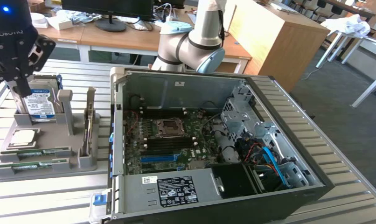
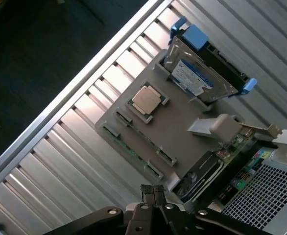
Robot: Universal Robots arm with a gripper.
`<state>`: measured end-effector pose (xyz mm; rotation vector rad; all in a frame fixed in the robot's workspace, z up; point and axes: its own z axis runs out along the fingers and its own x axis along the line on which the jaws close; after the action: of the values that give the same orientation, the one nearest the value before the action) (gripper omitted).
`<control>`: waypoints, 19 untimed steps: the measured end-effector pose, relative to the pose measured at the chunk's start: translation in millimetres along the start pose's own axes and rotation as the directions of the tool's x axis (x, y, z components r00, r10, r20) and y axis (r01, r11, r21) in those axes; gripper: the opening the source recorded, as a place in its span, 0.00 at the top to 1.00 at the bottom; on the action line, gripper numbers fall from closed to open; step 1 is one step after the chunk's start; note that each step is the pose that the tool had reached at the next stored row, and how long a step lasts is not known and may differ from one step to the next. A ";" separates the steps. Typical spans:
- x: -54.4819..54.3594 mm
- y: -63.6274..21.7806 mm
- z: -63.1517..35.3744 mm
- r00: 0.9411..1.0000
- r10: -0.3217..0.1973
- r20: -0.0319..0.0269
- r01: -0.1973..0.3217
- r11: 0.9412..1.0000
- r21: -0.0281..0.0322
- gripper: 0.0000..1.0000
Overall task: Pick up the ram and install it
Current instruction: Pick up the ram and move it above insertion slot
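Note:
Two ram sticks lie flat in the front slots of a grey parts tray, one behind the other. In the wrist view the same two sticks run side by side along the tray's edge. My black gripper hangs above the tray's far end, near the hard drive, well clear of the ram. Its fingers are pressed together and hold nothing. The open PC case lies at the exterior view's right of the tray, with the motherboard exposed.
The tray also carries a silver CPU chip, a blue-labelled hard drive standing upright, and an upright expansion card. The table is slatted metal. Desks and a wooden cabinet stand behind.

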<state>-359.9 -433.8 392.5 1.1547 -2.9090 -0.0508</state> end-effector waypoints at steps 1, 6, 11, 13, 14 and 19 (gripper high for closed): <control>0.0 0.0 0.0 1.000 -0.020 -0.001 0.020 1.000 0.000 0.90; 0.0 0.0 0.1 0.994 -0.109 -0.004 0.109 0.994 0.000 0.90; 0.0 0.0 0.2 0.980 -0.199 -0.007 0.199 0.980 -0.001 0.90; 0.0 0.0 0.2 0.972 -0.235 -0.008 0.235 0.972 -0.001 0.90; 0.0 0.0 0.2 0.968 -0.253 -0.009 0.253 0.968 -0.001 0.90; 0.0 0.0 0.3 0.941 -0.338 -0.012 0.338 0.941 -0.002 0.90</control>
<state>-359.9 -433.8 392.2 1.6346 -2.6625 -0.0457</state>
